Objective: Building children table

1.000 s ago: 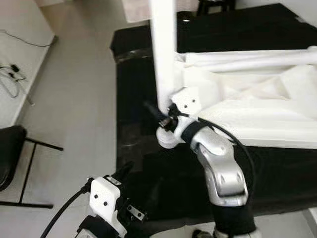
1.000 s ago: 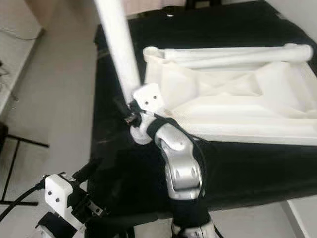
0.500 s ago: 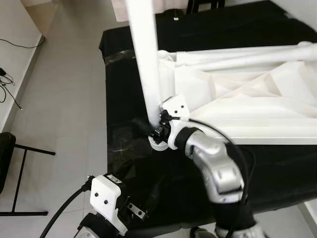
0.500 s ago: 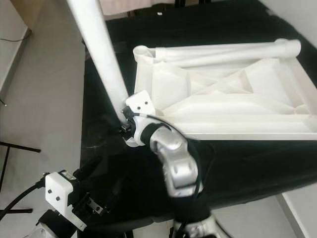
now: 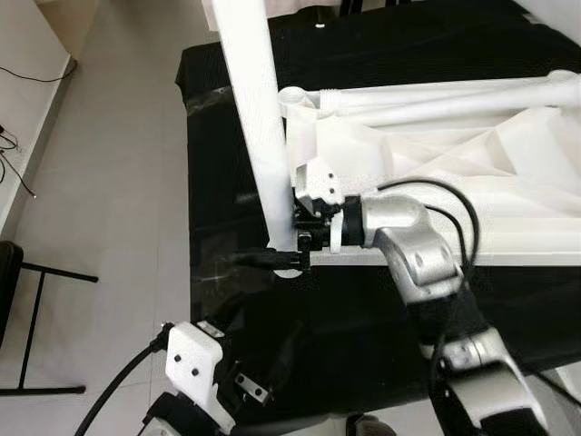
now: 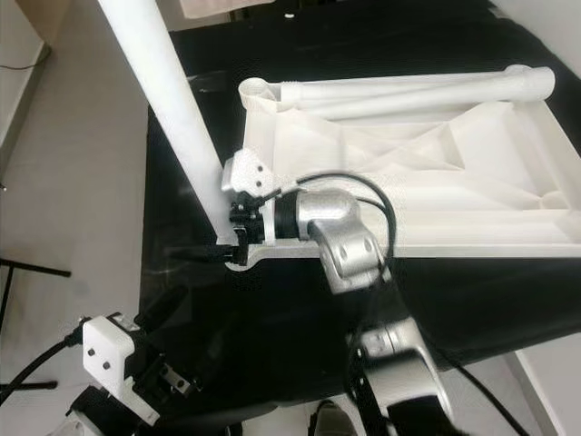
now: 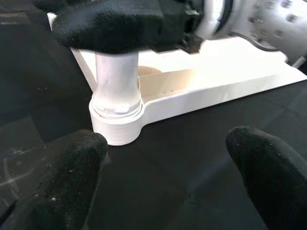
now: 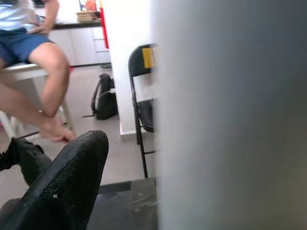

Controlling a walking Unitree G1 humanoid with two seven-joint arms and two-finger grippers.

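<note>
Upside down on a black cloth point(image 5: 227, 163) lies the white tabletop point(image 6: 436, 182), its ribbed underside facing up; a white table leg point(image 5: 254, 118) rises steeply from the socket point(image 7: 117, 127) at its near left corner, tilting up and away toward the robot's left; two more white legs point(image 6: 408, 91) lie flat side by side along the tabletop's far edge. The right gripper point(image 5: 295, 243) reaches in from the right, across the near edge of the tabletop, and its black fingers are open around the table leg just above the socket; in the right wrist view one black finger point(image 8: 62, 187) shows beside the pale, blurred leg, which blocks most of what lies beyond. The left gripper point(image 7: 163, 177) hovers low in front of that same corner, apart from it, its two fingertips point(image 7: 72, 177) spread wide over the cloth; the right gripper's black finger point(image 7: 120, 24) crosses the leg above. Past the cloth lies pale floor point(image 5: 109, 200), with a black folding chair point(image 5: 18, 291) at the left edge; in the right wrist view a seated person's bare leg point(image 8: 48, 72), a dark bag point(image 8: 103, 100) and another folding chair point(image 8: 141, 96) show in the background.
</note>
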